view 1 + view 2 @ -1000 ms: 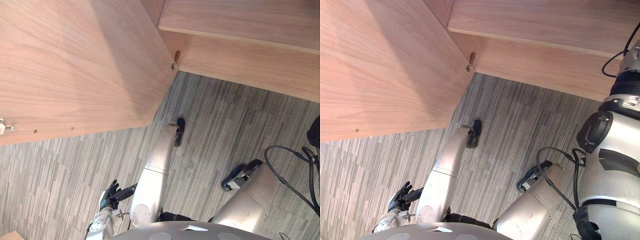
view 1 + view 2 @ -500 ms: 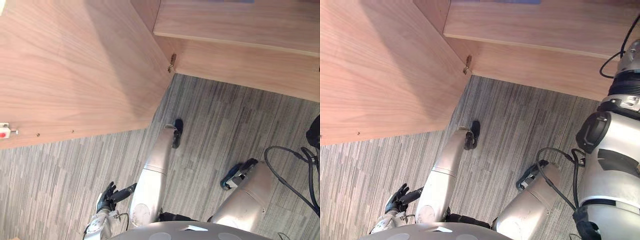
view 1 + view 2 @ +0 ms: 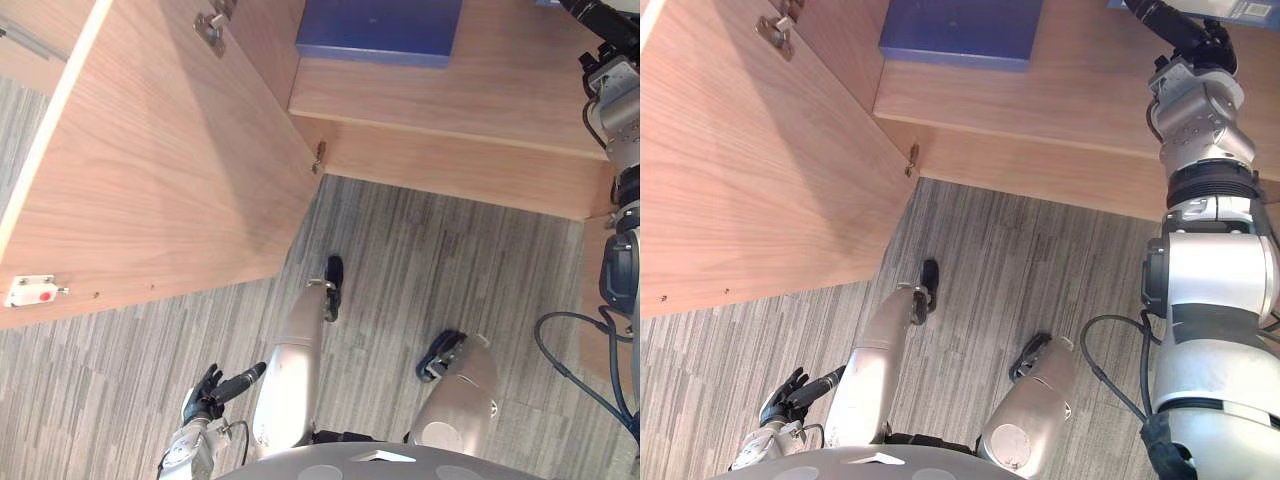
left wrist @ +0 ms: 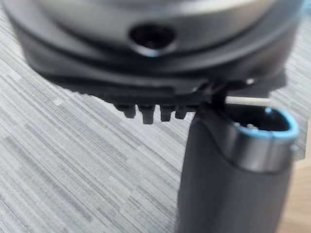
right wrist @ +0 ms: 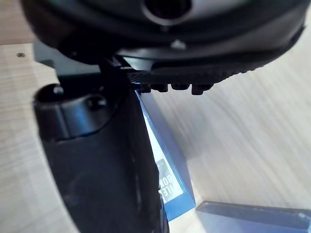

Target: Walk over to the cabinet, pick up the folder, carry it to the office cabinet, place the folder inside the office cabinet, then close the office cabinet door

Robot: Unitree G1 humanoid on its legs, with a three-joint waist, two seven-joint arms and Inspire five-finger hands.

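Observation:
A blue folder (image 3: 380, 30) lies flat on the wooden shelf (image 3: 500, 100) of the open office cabinet. My right hand (image 3: 1180, 28) is raised over the shelf's right part, well to the right of that folder, fingers stretched out and open. In the right wrist view a second blue folder with a white label (image 5: 167, 179) stands just past the thumb (image 5: 107, 160); I cannot tell whether the hand touches it. My left hand (image 3: 205, 392) hangs low by the carpet, open and holding nothing.
The cabinet door (image 3: 150, 170) stands swung wide open on the left, hinged at its inner corner (image 3: 318, 157), with a white catch (image 3: 35, 292) near its free edge. Grey striped carpet (image 3: 450, 260) lies below the shelf.
The camera has tipped upward, bringing the shelf, the blue folder and my raised right hand into view. The left hand stays low at my side.

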